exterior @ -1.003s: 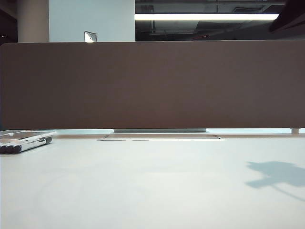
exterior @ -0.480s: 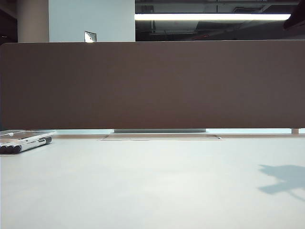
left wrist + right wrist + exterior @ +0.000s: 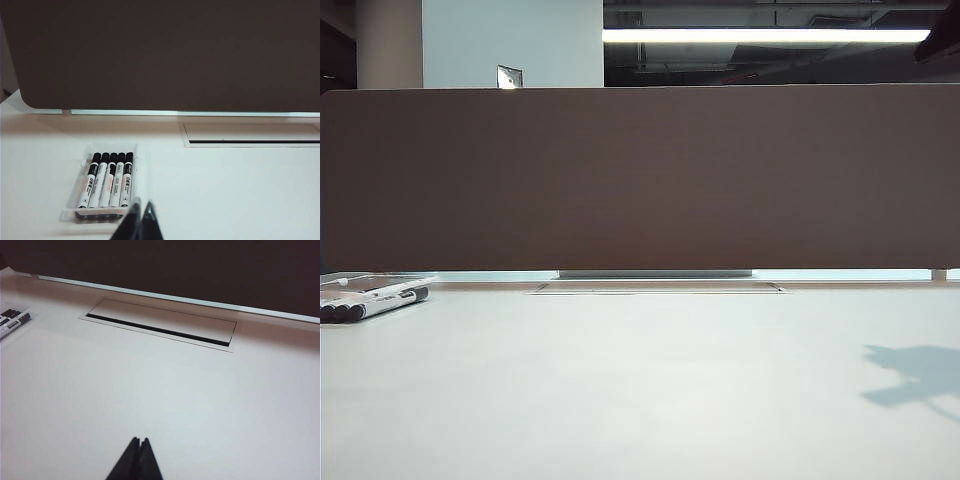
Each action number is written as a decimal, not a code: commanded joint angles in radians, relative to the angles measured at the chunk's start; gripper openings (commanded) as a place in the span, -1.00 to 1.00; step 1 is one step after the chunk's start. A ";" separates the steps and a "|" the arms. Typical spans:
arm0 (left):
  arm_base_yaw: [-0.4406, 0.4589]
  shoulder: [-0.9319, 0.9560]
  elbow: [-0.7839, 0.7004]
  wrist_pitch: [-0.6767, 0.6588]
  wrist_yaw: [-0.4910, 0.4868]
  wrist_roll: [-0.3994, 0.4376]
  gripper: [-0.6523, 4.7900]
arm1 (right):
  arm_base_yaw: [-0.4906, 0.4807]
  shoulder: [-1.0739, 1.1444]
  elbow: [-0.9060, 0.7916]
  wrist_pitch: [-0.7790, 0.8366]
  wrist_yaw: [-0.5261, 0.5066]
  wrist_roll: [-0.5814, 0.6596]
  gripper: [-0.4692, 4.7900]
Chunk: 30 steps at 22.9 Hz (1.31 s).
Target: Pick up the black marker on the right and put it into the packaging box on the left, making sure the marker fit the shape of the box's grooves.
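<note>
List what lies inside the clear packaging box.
The packaging box holds five black-capped markers lying side by side, filling its width. Their lower ends are blurred by the box's front wall, and the grooves underneath are covered.

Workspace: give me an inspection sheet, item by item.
Surface: white table, bare across the middle.
Job's things: packaging box at the exterior view's left edge holds five markers side by side; the black marker lies among them, outermost slot.
Clutter: nothing seen.
Grippers: left gripper shut, empty, above the table near the box; right gripper shut, empty, over bare table.
Cables: nothing seen; cable hatch in the tabletop.
Surroundings: brown partition behind the table, ceiling light.
</note>
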 commanded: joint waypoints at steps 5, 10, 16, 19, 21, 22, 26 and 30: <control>0.020 -0.141 -0.061 0.006 0.004 0.005 -0.78 | 0.002 -0.001 0.005 0.017 0.002 -0.003 -0.84; 0.053 -0.256 -0.147 0.009 0.004 0.000 -0.78 | 0.002 -0.001 0.005 0.017 0.002 -0.003 -0.84; 0.049 -0.304 -0.234 0.072 0.003 0.002 -0.78 | 0.002 -0.001 0.005 0.017 0.002 -0.003 -0.84; 0.034 -0.304 -0.256 0.078 0.003 0.005 -0.78 | 0.002 0.001 0.005 0.017 0.002 -0.003 -0.84; 0.018 -0.304 -0.256 0.079 0.004 0.005 -0.78 | 0.002 0.001 0.005 0.017 0.002 -0.003 -0.84; 0.013 -0.304 -0.256 0.078 0.004 0.005 -0.78 | 0.002 0.001 0.005 0.017 0.002 -0.003 -0.84; 0.005 -0.304 -0.256 0.057 0.004 0.014 -0.78 | 0.002 0.002 0.005 0.017 0.002 -0.003 -0.84; 0.006 -0.305 -0.256 0.007 0.004 0.047 -0.78 | 0.002 0.002 0.005 0.017 0.002 -0.003 -0.84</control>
